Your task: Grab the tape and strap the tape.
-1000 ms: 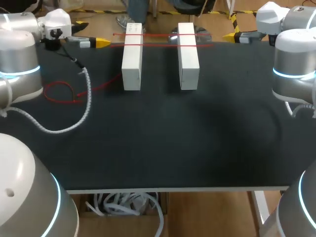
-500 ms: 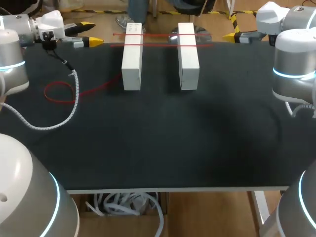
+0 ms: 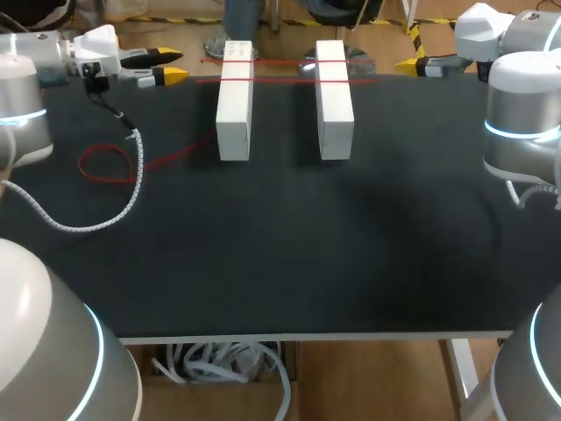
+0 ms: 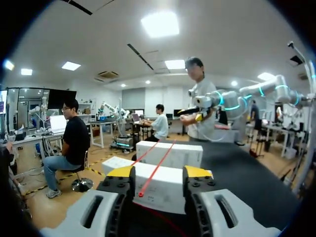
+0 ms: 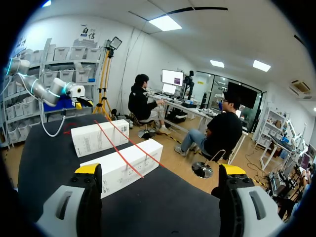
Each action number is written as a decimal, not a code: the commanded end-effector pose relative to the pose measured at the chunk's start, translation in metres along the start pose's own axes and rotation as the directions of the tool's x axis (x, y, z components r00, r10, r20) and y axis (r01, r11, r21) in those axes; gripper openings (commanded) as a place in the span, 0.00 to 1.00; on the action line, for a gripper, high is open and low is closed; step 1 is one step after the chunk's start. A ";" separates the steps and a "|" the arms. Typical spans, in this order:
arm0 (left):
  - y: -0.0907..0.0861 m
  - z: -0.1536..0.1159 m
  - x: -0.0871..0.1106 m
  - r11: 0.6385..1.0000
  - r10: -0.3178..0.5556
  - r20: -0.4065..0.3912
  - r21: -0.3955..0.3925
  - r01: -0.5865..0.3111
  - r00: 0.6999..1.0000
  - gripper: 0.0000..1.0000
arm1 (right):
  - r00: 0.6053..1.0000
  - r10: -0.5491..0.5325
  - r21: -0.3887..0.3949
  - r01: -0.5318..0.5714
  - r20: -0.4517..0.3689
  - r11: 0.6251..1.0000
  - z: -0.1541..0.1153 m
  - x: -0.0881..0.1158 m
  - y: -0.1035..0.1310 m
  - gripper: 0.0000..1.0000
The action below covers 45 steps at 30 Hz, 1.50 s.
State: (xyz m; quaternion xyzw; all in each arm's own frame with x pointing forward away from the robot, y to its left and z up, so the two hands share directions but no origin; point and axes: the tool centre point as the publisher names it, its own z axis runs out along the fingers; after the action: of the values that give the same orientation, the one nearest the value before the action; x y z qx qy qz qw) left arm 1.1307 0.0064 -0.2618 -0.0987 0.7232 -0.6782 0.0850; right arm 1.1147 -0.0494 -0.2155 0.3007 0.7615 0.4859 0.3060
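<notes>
Red tape (image 3: 280, 81) runs as two thin strands over two white boxes (image 3: 235, 101) (image 3: 334, 99) at the table's far edge. One strand trails left into a loop (image 3: 105, 164) on the black mat. My left gripper (image 3: 173, 67) hovers just left of the left box at the far edge. In the left wrist view the tape (image 4: 155, 168) passes between the fingers of that gripper (image 4: 158, 173), which stand apart without touching it. My right gripper (image 3: 410, 64) is right of the boxes, and in its own view this gripper (image 5: 160, 173) is wide open and empty, with the taped boxes (image 5: 126, 168) ahead.
A white coiled cable (image 3: 96, 224) hangs from the left arm and sags onto the mat beside the tape loop. The black mat (image 3: 289, 246) spreads toward the front table edge.
The left gripper's fingers have come closer together. The left arm drew back to the left, then edged toward the boxes again, dragging its cable along.
</notes>
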 end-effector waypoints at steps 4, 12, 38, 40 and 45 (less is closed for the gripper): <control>0.011 0.004 -0.008 1.000 0.003 -0.091 0.012 -0.002 0.996 0.45 | 1.000 0.000 -0.001 0.000 -0.001 1.000 -0.001 0.000 0.000 1.00; 0.016 0.007 -0.008 1.000 -0.002 -0.128 0.028 0.006 0.992 0.37 | 1.000 0.000 -0.001 0.000 -0.001 1.000 -0.001 0.000 0.000 1.00; 0.041 0.027 -0.020 0.998 0.057 -0.194 0.037 -0.051 0.979 0.41 | 1.000 0.000 -0.001 0.000 -0.001 1.000 -0.001 0.000 0.000 1.00; 0.046 0.029 -0.021 0.998 0.055 -0.202 0.035 -0.049 0.978 0.42 | 1.000 0.000 -0.001 0.000 -0.001 1.000 -0.001 0.000 0.000 1.00; 0.056 0.033 -0.025 0.999 0.048 -0.209 0.019 -0.046 0.977 0.40 | 1.000 0.000 -0.001 0.000 -0.001 1.000 -0.001 0.000 0.000 1.00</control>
State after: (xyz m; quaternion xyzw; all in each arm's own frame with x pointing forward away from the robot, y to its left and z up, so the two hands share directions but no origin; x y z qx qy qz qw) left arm 1.1515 -0.0149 -0.3133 -0.0317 0.7273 -0.6838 0.0506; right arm 1.1147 -0.0494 -0.2155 0.3007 0.7615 0.4859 0.3060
